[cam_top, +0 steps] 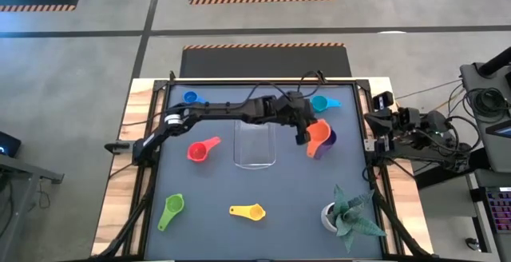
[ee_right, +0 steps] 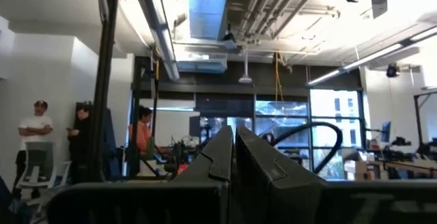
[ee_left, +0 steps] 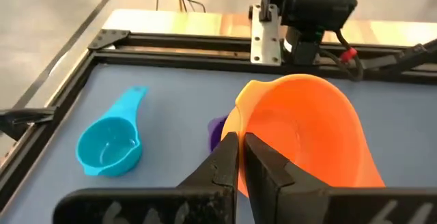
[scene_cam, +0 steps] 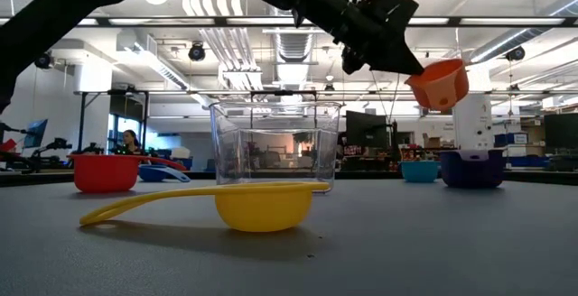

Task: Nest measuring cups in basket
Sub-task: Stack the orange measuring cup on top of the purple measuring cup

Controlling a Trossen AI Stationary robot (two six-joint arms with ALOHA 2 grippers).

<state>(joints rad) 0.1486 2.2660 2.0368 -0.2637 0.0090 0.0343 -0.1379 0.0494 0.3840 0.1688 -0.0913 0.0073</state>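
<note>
1. The orange plastic measuring cup (cam_top: 318, 136) hangs right of centre in the high view, above the purple cup (cam_top: 329, 142), pinched by the left tool (cam_top: 304, 133).
2. The clear rectangular plastic basket (cam_top: 255, 143) stands mid-worktop (cam_top: 263, 230).
3. The right tool (ee_right: 231, 157), pressed together, waits at the right edge.

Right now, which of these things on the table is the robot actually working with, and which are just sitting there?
Part of the job:
- clear bin
- orange cup, lifted in the left hand
- purple cup
- teal cup
- blue cup
- red cup
- yellow cup
- green cup

Just lying about:
- potted plant
</note>
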